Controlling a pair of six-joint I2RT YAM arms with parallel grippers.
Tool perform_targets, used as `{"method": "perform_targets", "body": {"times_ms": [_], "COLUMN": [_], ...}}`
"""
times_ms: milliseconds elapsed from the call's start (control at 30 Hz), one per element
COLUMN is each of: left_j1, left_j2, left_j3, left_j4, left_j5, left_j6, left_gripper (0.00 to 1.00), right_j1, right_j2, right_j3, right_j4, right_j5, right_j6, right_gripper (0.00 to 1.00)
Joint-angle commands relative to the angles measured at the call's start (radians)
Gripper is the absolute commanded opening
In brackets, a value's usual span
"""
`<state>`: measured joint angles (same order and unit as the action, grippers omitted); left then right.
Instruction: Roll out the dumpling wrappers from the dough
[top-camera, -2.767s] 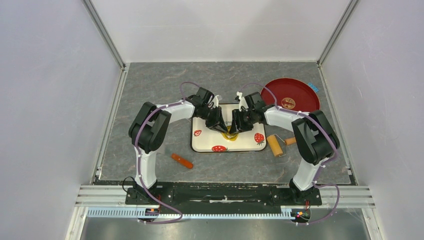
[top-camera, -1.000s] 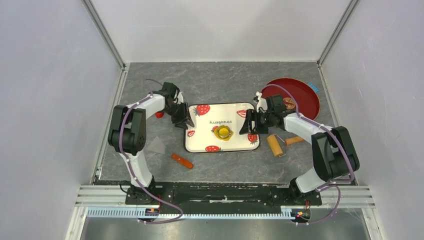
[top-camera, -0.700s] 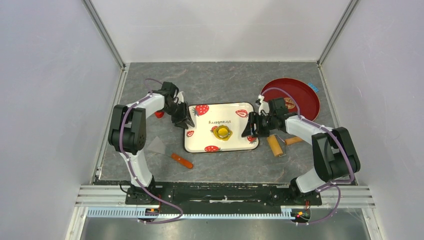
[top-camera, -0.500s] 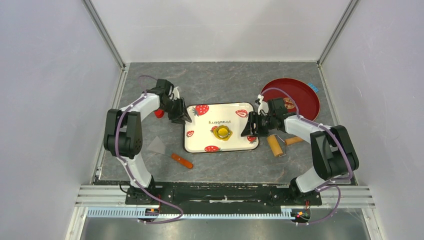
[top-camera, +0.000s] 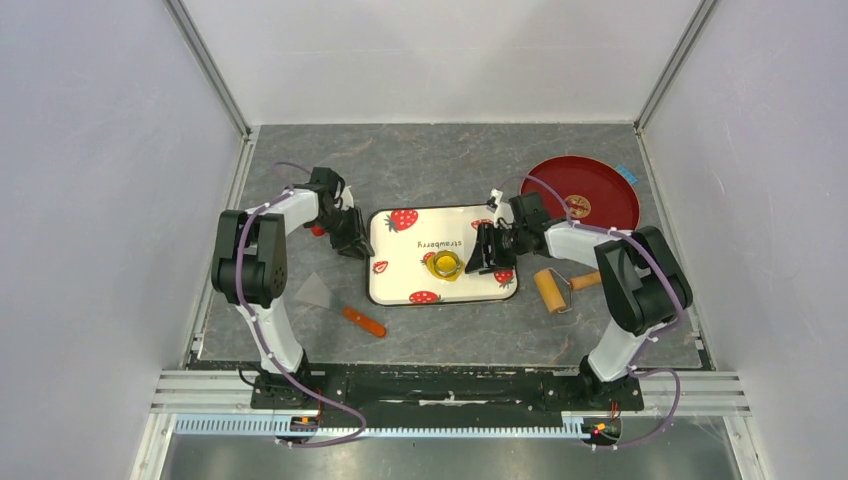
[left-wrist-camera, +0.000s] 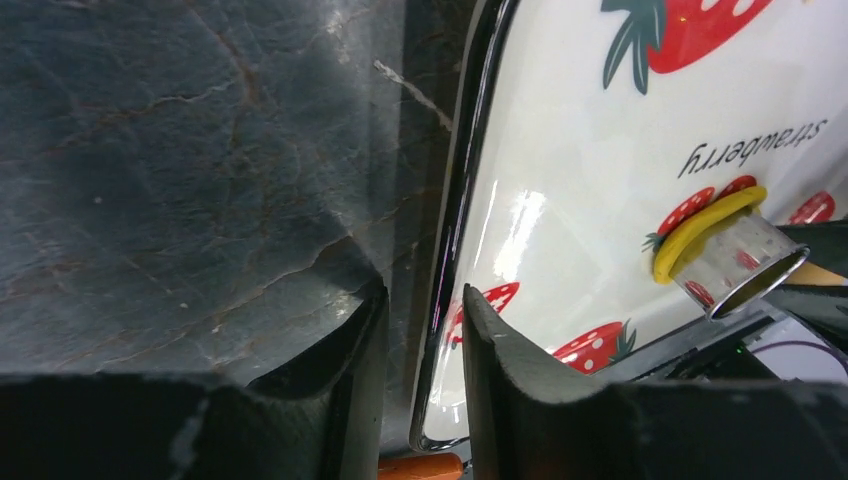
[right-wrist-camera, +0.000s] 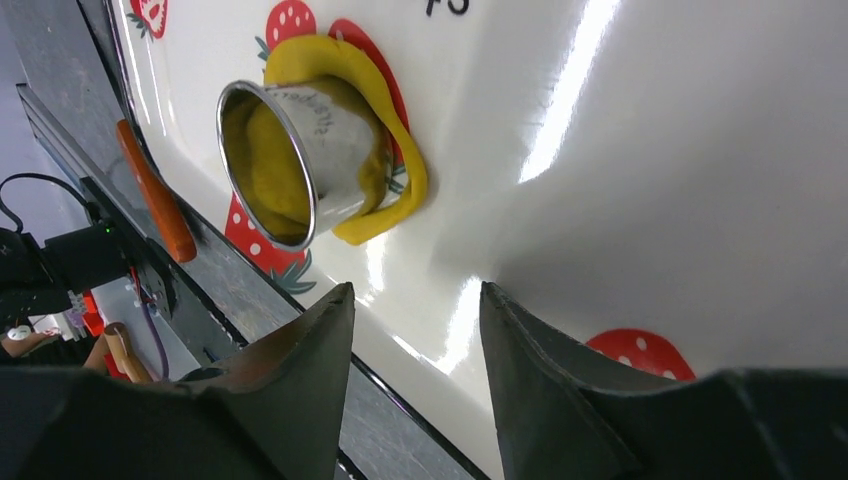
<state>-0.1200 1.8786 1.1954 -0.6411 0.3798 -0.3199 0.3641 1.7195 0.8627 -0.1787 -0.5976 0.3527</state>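
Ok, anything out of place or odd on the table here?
Mildly. The metal ring cutter stands in the dough on the tray, a yellow crescent squeezed out round its base. The tray sits slightly skewed, and the wooden roller lies off it to the right.

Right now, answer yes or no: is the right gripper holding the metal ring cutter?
No, the right gripper is open and empty, with the ring cutter standing apart from it on the dough.

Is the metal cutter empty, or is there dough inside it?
Not empty. The right wrist view shows yellow dough filling the cutter, with more squeezed out around its base.
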Motion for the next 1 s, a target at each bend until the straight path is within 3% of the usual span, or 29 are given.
{"method": "perform_targets", "body": {"times_ms": [0,500,967], "left_j1": [-0.004,-0.005,-0.006], "left_j2": [0.022,0.033,0.042], "left_j3": [-0.006,0.006,0.015], "left_j4": [0.012,0.011,0.016], "left_j5": [0.076,0.09,0.102], "left_j6": [0.016,0.019,0.02], "left_gripper": [0.36,0.03,0.02], "right_j1": [0.023,0.104,0.173], "right_j2": [0.064,0.172,0.215], "right_j3": [0.045,0.21,0.205], "right_j4": [-0.024,-0.21,-0.242], "right_j5": [0.107,0.337,0.429], "right_j6": [-0.011,-0.108,-0.128], "right_gripper": [0.49,0.37,0.27]}}
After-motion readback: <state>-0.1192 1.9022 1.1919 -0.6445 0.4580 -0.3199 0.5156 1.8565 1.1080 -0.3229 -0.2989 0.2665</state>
